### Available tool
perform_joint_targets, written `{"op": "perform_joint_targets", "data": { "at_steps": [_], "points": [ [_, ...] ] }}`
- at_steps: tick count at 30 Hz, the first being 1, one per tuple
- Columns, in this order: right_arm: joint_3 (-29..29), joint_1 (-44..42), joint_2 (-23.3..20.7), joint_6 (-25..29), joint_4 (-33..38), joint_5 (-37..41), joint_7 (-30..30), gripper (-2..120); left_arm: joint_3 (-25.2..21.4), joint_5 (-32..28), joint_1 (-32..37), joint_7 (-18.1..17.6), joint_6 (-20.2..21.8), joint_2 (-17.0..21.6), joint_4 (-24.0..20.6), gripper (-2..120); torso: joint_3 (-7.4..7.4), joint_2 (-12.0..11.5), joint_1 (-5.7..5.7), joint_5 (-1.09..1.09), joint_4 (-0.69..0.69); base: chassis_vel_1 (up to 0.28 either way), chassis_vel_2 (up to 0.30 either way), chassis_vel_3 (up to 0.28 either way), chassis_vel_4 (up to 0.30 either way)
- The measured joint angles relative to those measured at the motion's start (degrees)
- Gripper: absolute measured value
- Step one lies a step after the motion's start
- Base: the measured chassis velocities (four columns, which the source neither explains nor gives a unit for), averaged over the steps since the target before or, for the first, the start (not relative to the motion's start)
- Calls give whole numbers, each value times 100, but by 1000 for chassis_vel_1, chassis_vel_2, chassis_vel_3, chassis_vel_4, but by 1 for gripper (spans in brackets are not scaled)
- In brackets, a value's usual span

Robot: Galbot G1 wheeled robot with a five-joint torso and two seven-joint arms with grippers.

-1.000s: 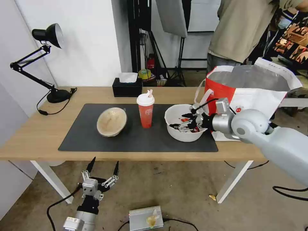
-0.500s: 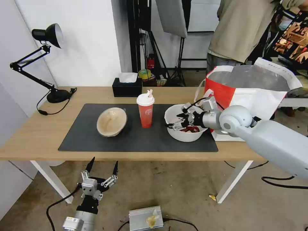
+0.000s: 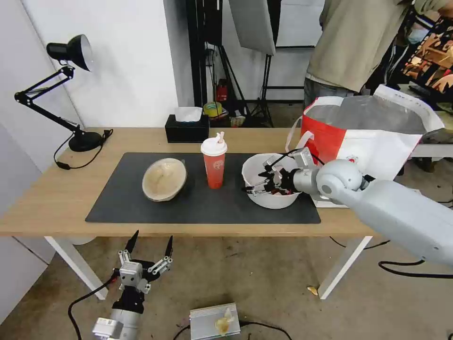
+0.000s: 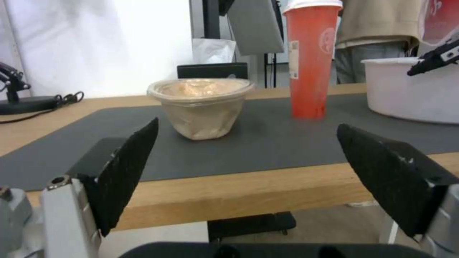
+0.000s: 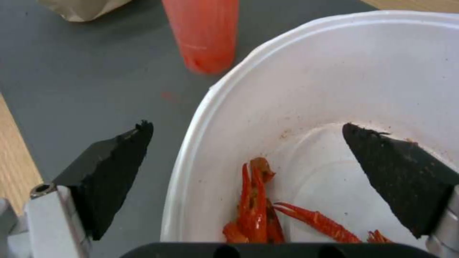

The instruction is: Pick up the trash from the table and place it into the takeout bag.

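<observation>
The long wooden tabletop (image 3: 56,198) stands on white legs, and a big dark grey mat (image 3: 207,203) lies flat on its middle. On the mat, from the robot's left to right, sit a beige paper bowl (image 3: 164,179), a red cup (image 3: 214,163) with a white lid and straw, and a white bowl (image 3: 252,172) with red food scraps inside. Off the mat, a black lamp (image 3: 71,94) stands at the far left corner, a black tissue box (image 3: 187,128) sits at the back edge, and a white-and-red bag (image 3: 373,137) stands at the right end.
</observation>
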Motion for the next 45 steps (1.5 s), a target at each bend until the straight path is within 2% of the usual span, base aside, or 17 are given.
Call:
{"op": "perform_joint_targets", "data": {
  "at_steps": [9,13,16,17,20,21,24,26,29,31,35,38,45],
  "points": [
    [36,-66,42,3,-47,-63,33,100,5,0,-37,0,-33,-1,66,100,0,0,0,0,0,0,0,0,0],
    [42,-78,55,4,-60,-92,33,91,12,2,-58,0,-49,0,106,100,0,0,0,0,0,0,0,0,0],
    [49,-102,72,5,-69,-104,30,78,12,5,-80,0,-92,7,144,100,0,0,0,0,0,0,0,0,0],
    [49,-102,72,5,-69,-104,30,78,12,5,-80,0,-92,7,144,100,0,0,0,0,0,0,0,0,0],
    [114,-169,77,6,-78,-116,28,63,12,17,-83,2,-111,-1,151,100,0,0,0,0,0,0,0,0,0],
    [114,-169,77,6,-78,-116,28,63,12,17,-83,2,-111,-1,151,100,0,0,0,0,0,0,0,0,0],
    [184,-258,96,13,-113,-180,4,48,8,25,-75,4,-114,-10,151,100,0,0,0,1,0,0,0,0,0],
    [197,-271,102,16,-123,-197,-1,45,6,26,-74,4,-116,-10,151,100,0,0,0,0,0,0,0,0,0],
    [222,-299,135,20,-146,-225,-3,29,7,29,-104,6,-120,-16,173,100,0,0,-1,0,0,0,0,0,0],
    [223,-299,145,21,-152,-228,-3,26,10,29,-114,6,-120,-20,180,100,-1,0,-1,-1,0,0,0,0,0],
    [213,-291,192,21,-184,-236,5,7,28,33,-134,15,-127,-49,219,100,-1,0,-1,-1,-1,0,0,0,0],
    [207,-289,208,23,-203,-242,8,0,29,34,-135,17,-131,-55,236,100,-1,0,-1,-1,-1,0,0,0,0],
    [192,-271,291,24,-289,-257,5,0,10,35,-147,22,-169,-58,307,100,-1,1,-1,0,0,0,0,0,0]
  ]
}}
